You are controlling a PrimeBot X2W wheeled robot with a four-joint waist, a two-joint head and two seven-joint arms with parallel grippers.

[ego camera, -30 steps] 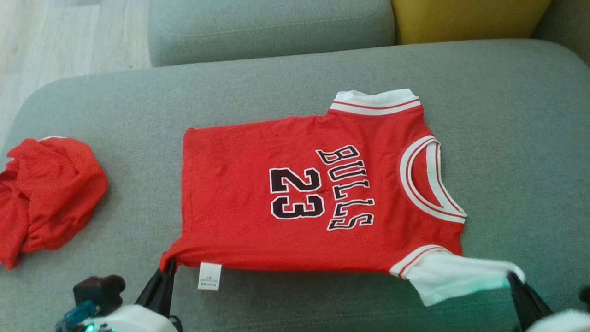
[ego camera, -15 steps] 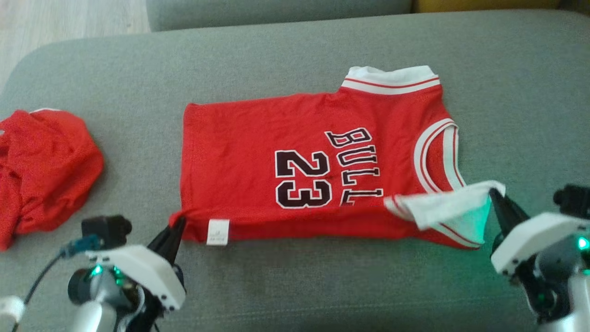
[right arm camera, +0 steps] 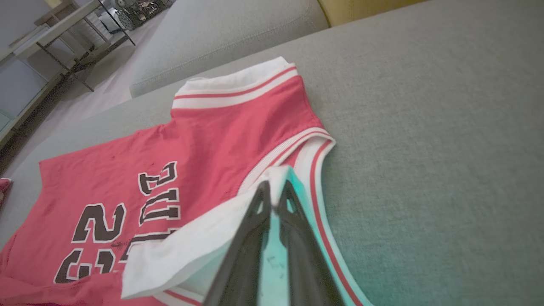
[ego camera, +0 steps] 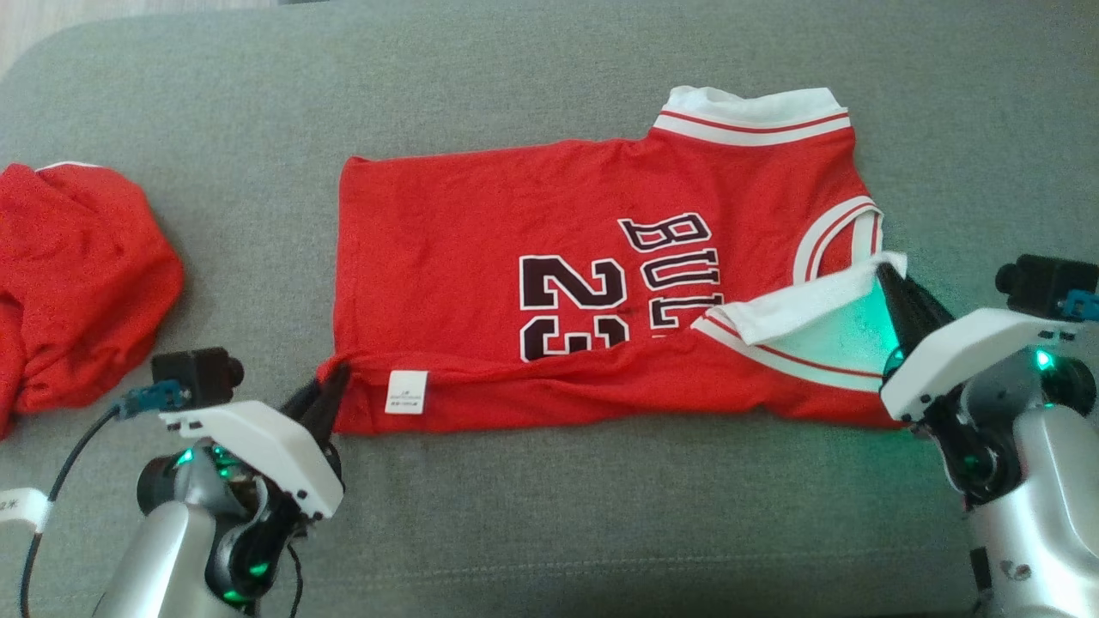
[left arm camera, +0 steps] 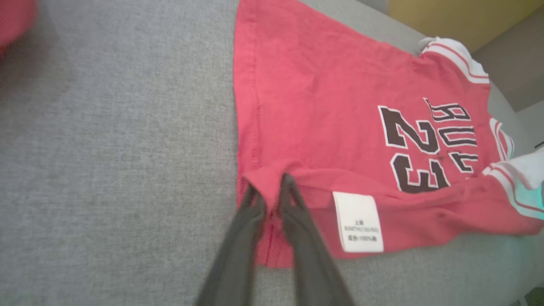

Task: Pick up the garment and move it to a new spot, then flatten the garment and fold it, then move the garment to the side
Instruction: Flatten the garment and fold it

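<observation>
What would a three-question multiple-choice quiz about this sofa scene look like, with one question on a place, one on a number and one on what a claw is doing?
1. Where does the crumpled red cloth lie relative to the jersey?
A. to the robot's left of it
B. to the robot's right of it
C. on top of it

2. Which number is printed on the jersey?
A. 32
B. 23
C. 45

3. What is the right gripper doing?
A. open, holding nothing
B. shut on the jersey's white sleeve
C. shut on the crumpled cloth

Answers:
1 A: the cloth sits at the head view's left edge, apart from the jersey.
2 B: a black 23 shows on the chest.
3 B: its dark fingers pinch the sleeve's tip.
</observation>
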